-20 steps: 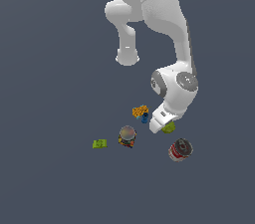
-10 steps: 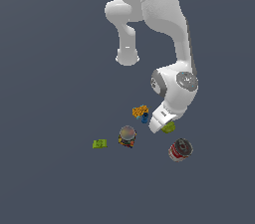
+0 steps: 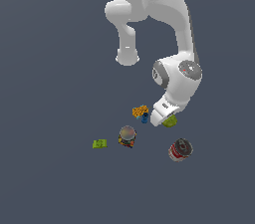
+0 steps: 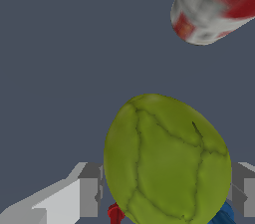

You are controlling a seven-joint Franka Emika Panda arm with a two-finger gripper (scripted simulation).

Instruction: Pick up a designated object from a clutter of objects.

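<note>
The designated object, an olive-green lumpy blob, is held just off the grey floor in my hand. In the wrist view it fills the space between my two fingers, and both fingers touch its sides. My gripper is low over the floor and shut on the blob. The rest of the clutter lies around it: a red-and-white can, a grey-topped dark can, an orange-and-blue thing and a flat green piece.
In the wrist view the red-and-white can lies a short way beyond the blob. A small red bit and a blue bit show behind the blob. The arm's white base stands at the back.
</note>
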